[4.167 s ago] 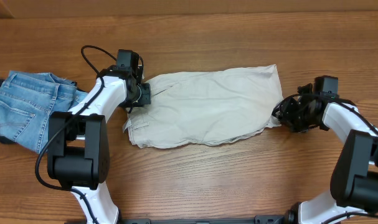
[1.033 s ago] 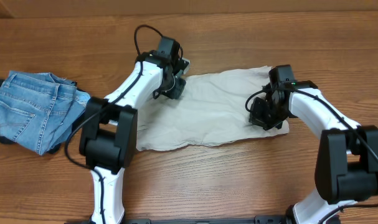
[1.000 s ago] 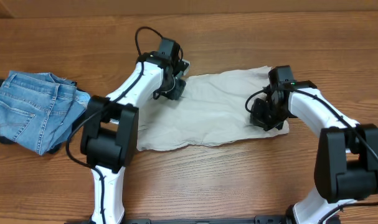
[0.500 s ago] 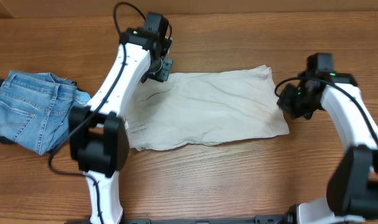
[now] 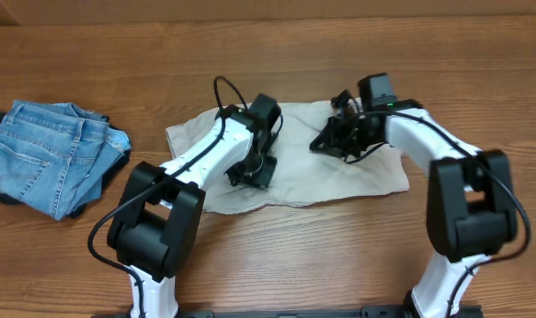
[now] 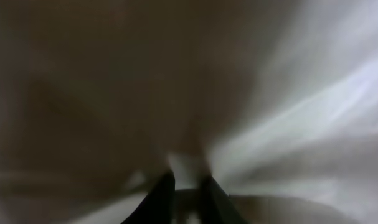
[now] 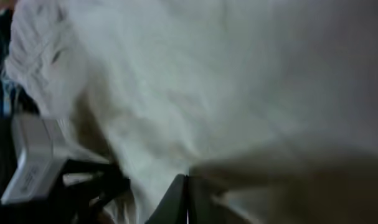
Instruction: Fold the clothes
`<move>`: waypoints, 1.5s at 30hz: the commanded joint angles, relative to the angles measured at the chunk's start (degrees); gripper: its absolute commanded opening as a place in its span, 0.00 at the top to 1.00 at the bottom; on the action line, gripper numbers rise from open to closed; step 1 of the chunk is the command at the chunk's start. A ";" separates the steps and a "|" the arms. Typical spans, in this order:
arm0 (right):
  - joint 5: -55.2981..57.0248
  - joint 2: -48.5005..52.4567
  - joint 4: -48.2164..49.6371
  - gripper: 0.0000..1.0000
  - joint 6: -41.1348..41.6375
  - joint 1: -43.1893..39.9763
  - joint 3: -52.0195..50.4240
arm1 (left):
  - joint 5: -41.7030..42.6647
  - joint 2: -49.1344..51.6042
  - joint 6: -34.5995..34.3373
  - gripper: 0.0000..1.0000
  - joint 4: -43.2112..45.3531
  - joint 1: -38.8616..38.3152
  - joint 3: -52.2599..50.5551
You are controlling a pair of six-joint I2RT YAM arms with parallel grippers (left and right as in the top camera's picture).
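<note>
Where the shorts lie: mid-surface point(image 5: 73, 265); pale beige shorts point(image 5: 312, 181) spread flat betw. both arms, edges rumpled.
Long axis: runs L–R across the surface. L edge slants, upper L corner further out than lower one. Which end is the waistband: can't tell.
Jeans: lt-blue heap point(image 5: 47, 159) at far L, well apart from shorts.
Left end effector point(image 5: 252, 170): down on shorts, L of centre. Wrist view shows two dark fingers point(image 6: 162, 199) nearly together, w/ a ridge of pale cloth pinched betw. them. Pic is blurred.
Right end effector point(image 5: 334, 141): over shorts, midway betw. upper and lower edges, R of centre. Wrist view shows it closed tight, tips meeting at a cloth fold. Whether cloth is actually nipped: can't tell.
Overhead only: full outline of shorts, jeans, placing of both arms. Finger gaps are hidden under the wrists.
Wrist views only: finger state and cloth creases close up. Neither shows the outline.
R wrist extra: grey-white block point(image 7: 33, 165) at L edge, too blurred to ID.
</note>
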 commanded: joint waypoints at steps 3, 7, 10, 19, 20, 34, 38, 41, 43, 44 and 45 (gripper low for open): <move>7.89 6.40 15.52 0.96 17.38 -1.31 0.24 | 1.51 0.09 -2.71 0.82 -0.46 0.22 -8.50; 11.06 6.60 27.78 0.96 25.11 -5.33 0.24 | 0.96 0.09 -2.69 0.82 -0.28 0.24 -12.46; 12.41 6.60 34.71 0.96 25.57 -9.20 0.26 | -1.75 0.09 -2.89 0.82 -0.24 0.24 -13.07; -17.66 -6.49 20.20 0.96 10.86 -20.81 2.19 | -7.28 -6.84 0.44 0.66 -3.34 0.28 10.21; -16.63 -9.57 15.23 0.96 8.52 -20.68 2.19 | -8.00 -7.65 1.27 0.62 -1.84 0.28 12.63; 22.18 -11.08 -11.23 0.93 -2.38 6.49 -10.03 | -4.35 11.15 3.21 0.91 11.34 3.76 10.58; 31.65 -10.23 -10.49 0.93 6.75 1.31 -16.61 | -6.16 11.15 5.29 0.89 11.63 8.07 10.58; 33.73 -10.23 -11.61 0.95 9.33 -3.87 -17.38 | -6.05 11.13 8.48 0.85 11.52 11.02 10.60; 33.09 -10.23 -12.96 0.95 9.25 -6.23 -17.33 | -6.12 11.13 10.54 0.83 10.34 12.46 11.08; 33.00 -10.23 -13.53 0.95 9.11 -6.84 -17.33 | -6.23 11.04 10.62 0.81 8.98 13.11 11.98; 32.52 -10.23 -13.94 0.95 9.11 -7.37 -17.33 | -6.36 10.88 11.87 0.77 7.34 13.62 13.33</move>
